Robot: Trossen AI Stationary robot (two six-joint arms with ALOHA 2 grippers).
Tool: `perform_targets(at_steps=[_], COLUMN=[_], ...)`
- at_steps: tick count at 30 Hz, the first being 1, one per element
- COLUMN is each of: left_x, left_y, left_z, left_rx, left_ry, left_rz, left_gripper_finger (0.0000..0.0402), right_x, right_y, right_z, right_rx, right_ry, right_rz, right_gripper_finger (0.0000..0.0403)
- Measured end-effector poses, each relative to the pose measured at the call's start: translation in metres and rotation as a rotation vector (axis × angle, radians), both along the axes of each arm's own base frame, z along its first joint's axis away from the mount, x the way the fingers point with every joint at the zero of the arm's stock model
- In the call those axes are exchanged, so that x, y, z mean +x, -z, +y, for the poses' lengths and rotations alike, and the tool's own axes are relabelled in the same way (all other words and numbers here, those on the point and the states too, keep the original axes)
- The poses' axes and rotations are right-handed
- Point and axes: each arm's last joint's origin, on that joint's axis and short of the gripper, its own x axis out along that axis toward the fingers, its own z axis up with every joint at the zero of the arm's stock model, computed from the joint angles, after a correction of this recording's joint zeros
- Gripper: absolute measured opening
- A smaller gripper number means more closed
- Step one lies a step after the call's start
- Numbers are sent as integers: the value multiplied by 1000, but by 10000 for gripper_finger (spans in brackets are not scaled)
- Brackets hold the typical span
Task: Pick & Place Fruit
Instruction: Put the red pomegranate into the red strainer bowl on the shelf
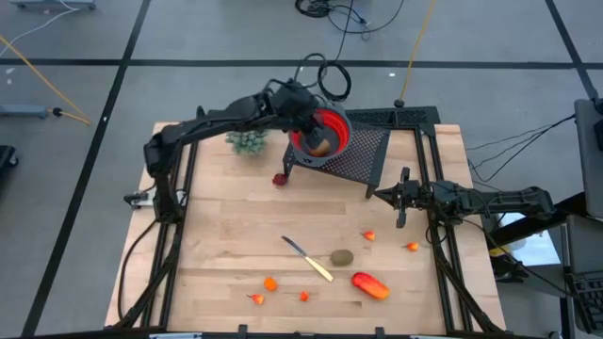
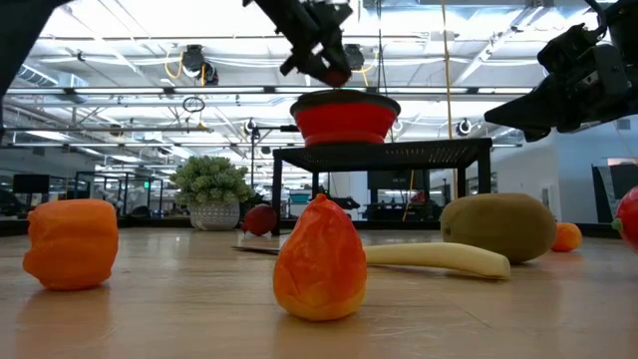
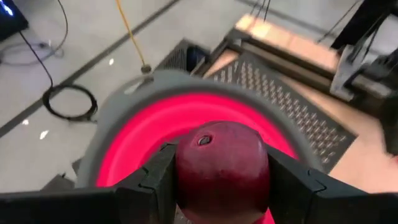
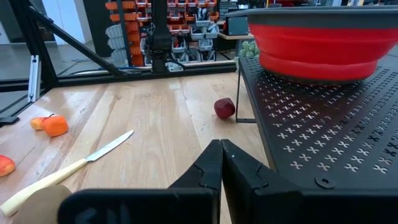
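High view shows you the left gripper (image 1: 316, 132) above the round red bowl with a grey rim (image 1: 341, 124) on the black perforated metal stand (image 1: 363, 151).
Your left jaws clamp a dark red round fruit (image 3: 222, 167) between them, stem dimple facing the camera, over the bowl. Your right gripper (image 1: 402, 210) hangs shut, empty.

Bright overhead ceiling lights (image 2: 299, 45) glare in the low view; the left wrist view is blurred.
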Motion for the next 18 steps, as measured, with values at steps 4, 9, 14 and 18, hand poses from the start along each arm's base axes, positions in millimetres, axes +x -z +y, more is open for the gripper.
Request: perform_targets(at_steps=[4,9,14,18], left_x=[6,0,-2,1], left_y=[17,24,25,28], left_z=[5,5,5,5], left_rx=[-23,-25,-26,-14], left_ry=[1,-22,-32,-10], left_rz=[80,179,204,213], left_gripper_finger=[184,184,184,184], right_x=[0,0,0,0], right_y=[0,0,0,0], right_z=[0,0,0,0], right_rx=[0,0,0,0], right_ry=[0,0,0,0], right_rz=[0,0,0,0], right_gripper_finger=[0,0,0,0])
